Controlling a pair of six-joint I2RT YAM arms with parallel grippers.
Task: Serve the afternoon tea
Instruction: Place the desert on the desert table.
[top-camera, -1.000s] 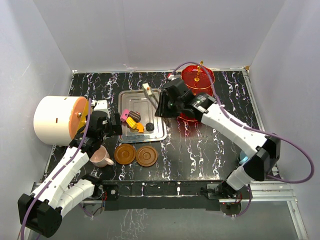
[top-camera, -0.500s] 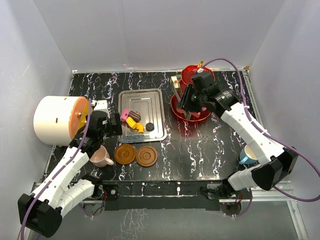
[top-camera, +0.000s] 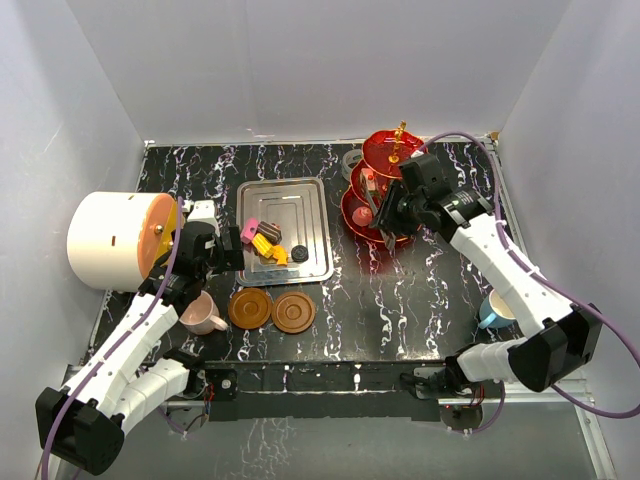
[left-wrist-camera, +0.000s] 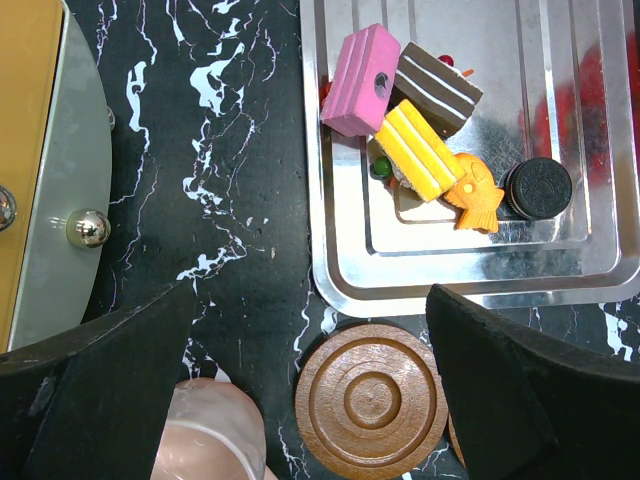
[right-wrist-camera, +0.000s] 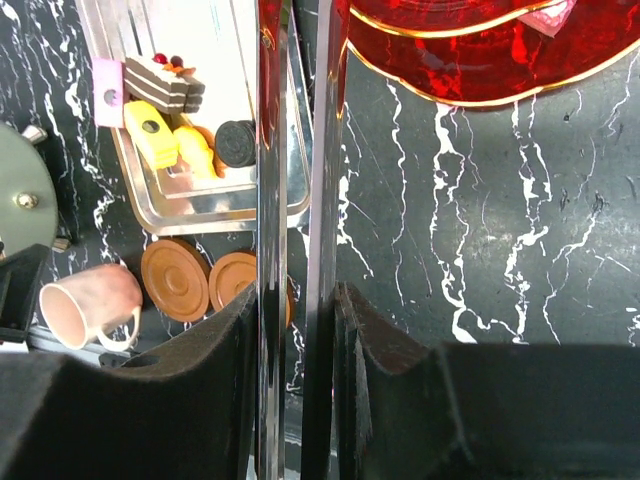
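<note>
I count five sweets on the one steel tray (left-wrist-camera: 590, 60) ahead of the left fingers (left-wrist-camera: 100, 400): a pink block (left-wrist-camera: 359, 82), a brown layered slice (left-wrist-camera: 438, 88), a yellow bar (left-wrist-camera: 420, 150), an orange fish (left-wrist-camera: 478, 200) and a dark biscuit (left-wrist-camera: 540, 187). There are two brown saucers, the first saucer (left-wrist-camera: 370, 400) below those fingers and the second saucer (top-camera: 294, 313) just beside it, and two cups, a pink cup (top-camera: 203, 315) and a blue cup (top-camera: 492, 312). Add one red three-tier stand (top-camera: 395, 150), one white drum (top-camera: 105, 240), and one pair of steel tongs (right-wrist-camera: 270, 250) between the right fingers (right-wrist-camera: 150, 400).

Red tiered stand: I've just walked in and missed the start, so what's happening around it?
The right end effector is shut on silver metal tongs, holding them at the red see-through three-tier stand, where a pink piece shows on one tier. The left end effector hangs open above the black marbled table, holding nothing. Colourful sweets lie on the flat silver steel tray; the pink cup, the blue cup and two brown round saucers stand apart, no cup on a saucer.
</note>
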